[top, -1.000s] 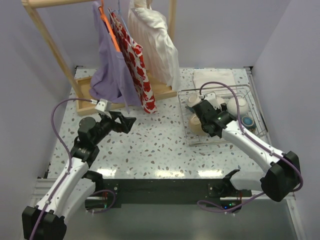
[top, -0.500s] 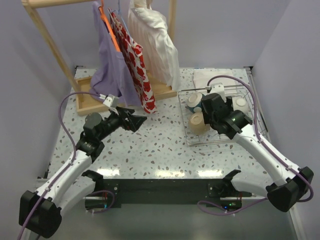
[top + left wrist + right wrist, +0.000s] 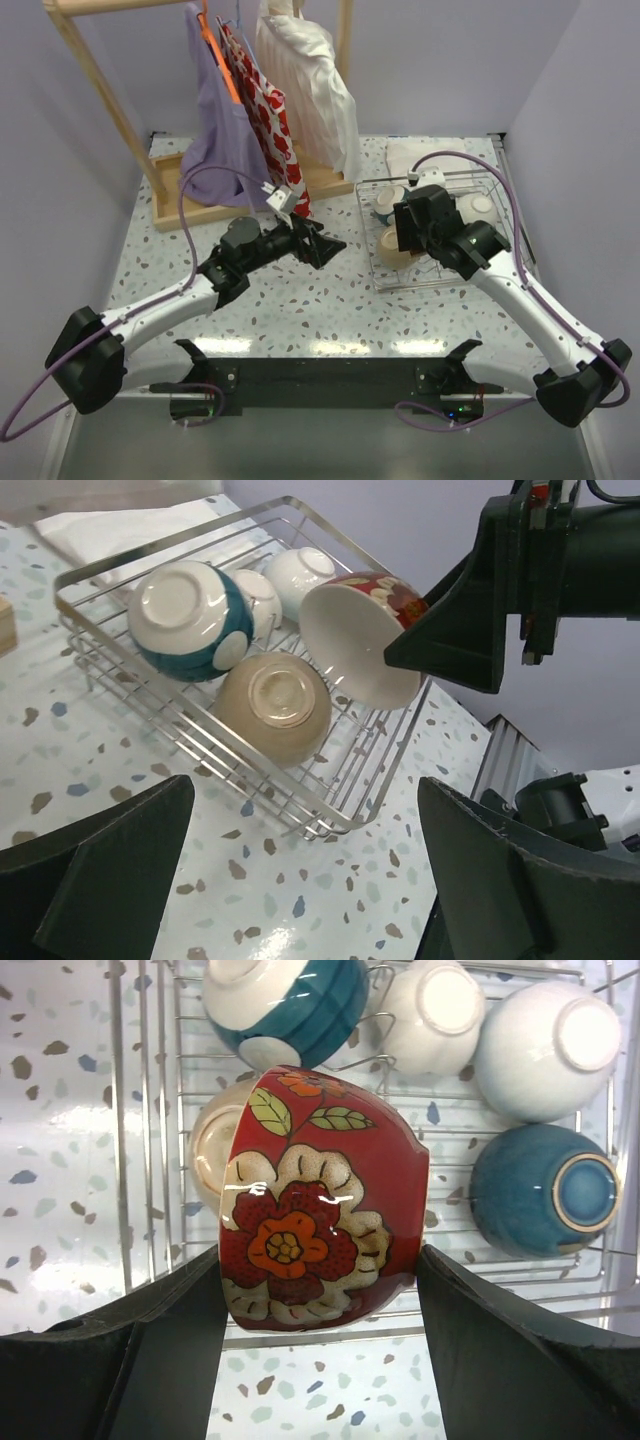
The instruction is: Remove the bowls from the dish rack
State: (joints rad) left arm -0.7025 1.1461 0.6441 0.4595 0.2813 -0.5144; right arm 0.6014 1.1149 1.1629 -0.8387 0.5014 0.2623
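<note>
The red floral bowl (image 3: 320, 1200) is gripped on its side between the fingers of the right gripper (image 3: 320, 1265), with one finger set against each flank. Its white inside is turned toward the left gripper (image 3: 325, 245). It is held over the near left part of the dish rack (image 3: 150, 1160), which is placed at the far right corner of the table (image 3: 300, 300).

Five other bowls are seen in the rack:
- a beige bowl (image 3: 208, 1140) is directly below the red one;
- a teal bowl (image 3: 295, 1000) is toward the rack's far left corner;
- a small white bowl (image 3: 440, 1010) and a larger white bowl (image 3: 550, 1045) are along its far edge;
- a dark teal bowl (image 3: 540, 1190) is toward its near right corner.

In the right wrist view the beige bowl is mostly covered by the red one. From above, the red bowl is almost wholly hidden under the right arm. Its lower rim is clear of the wires.

The right jaws are set partway apart and clamped on the red bowl. The left jaws are spread wide and nothing is held. That gripper is poised over the table left of the rack and is pointed at it.
</note>
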